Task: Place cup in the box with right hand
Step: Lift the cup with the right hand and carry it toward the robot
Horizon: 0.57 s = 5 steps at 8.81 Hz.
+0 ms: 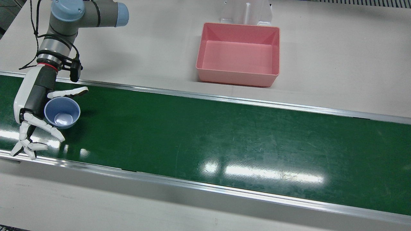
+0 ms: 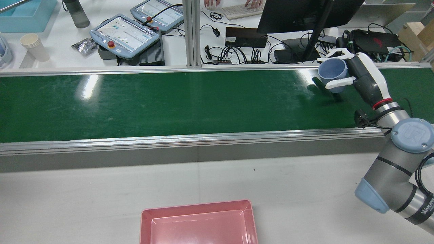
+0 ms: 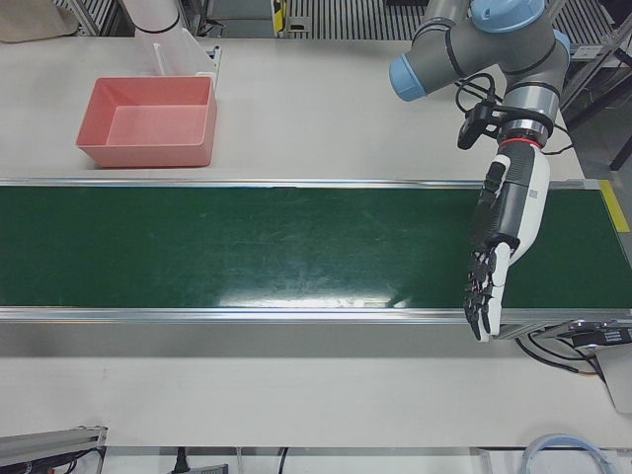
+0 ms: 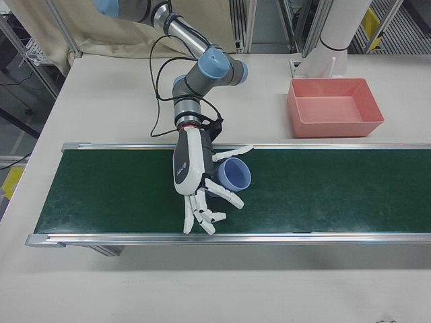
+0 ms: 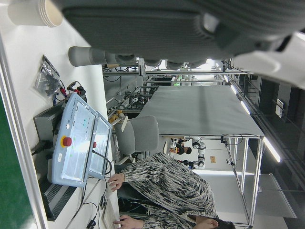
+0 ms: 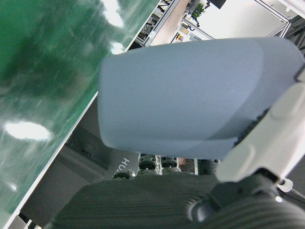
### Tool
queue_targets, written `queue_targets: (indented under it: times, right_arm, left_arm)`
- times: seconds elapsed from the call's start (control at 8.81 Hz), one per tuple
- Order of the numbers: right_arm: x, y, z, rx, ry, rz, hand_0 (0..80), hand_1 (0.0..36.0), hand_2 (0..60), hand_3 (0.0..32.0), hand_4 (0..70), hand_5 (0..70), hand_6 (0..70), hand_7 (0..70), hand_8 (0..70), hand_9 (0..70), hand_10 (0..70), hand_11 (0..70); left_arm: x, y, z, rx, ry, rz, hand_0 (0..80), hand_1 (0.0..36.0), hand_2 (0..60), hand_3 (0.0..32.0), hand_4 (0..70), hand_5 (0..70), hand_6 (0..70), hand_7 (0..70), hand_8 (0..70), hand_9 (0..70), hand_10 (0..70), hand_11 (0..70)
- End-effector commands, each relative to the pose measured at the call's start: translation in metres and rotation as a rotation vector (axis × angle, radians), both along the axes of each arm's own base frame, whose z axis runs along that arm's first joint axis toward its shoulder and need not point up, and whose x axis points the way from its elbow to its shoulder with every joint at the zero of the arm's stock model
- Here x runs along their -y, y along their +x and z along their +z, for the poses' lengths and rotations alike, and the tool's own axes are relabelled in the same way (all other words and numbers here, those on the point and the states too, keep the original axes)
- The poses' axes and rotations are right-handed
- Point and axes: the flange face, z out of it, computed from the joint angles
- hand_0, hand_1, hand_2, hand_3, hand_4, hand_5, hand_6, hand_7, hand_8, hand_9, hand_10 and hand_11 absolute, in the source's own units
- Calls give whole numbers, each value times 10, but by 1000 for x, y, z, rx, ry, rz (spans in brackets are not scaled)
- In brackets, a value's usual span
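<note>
My right hand (image 1: pixel 33 106) is clasped on the cup (image 1: pixel 62 112): thumb on one side of the wall, fingers (image 1: pixel 45 125) on the other, mouth up, above the belt (image 1: pixel 224 134). I judge the cup light, thin plastic, smooth and tapered; a hold just under the rim should resist slipping. The box (image 1: pixel 238 54) sits well off, across the desk (image 1: pixel 337 64). My left hand (image 3: pixel 494 267) hangs with fingers extended, holding nothing.

The rear view's bottom edge cuts off the pink box (image 2: pixel 198 222).
</note>
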Motion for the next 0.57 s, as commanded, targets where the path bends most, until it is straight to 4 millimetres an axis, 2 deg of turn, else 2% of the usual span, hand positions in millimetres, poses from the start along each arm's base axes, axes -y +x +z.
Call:
queue_targets:
  times: [0.0,0.23,0.45]
  right_arm:
    - [-12,11,-22,27,41,2,397,13,0,0,533,0,97,468,90,200,0,0]
    - [-29,20,-58,49,72,-7,407,14,0,0,573,0,99,481,90,204,0,0]
    - [-67,17,-124,51,123,-54,406,14,0,0,530,0,97,468,89,200,0,0]
  left_arm:
    - [0,0,0,0,0,0,0,0,0,0,0,0,0,0,0,0,0,0]
    - [0,0,0,0,0,0,0,0,0,0,0,0,0,0,0,0,0,0]
    - [0,0,0,0,0,2,0,0,0,0,0,0,0,0,0,0,0,0]
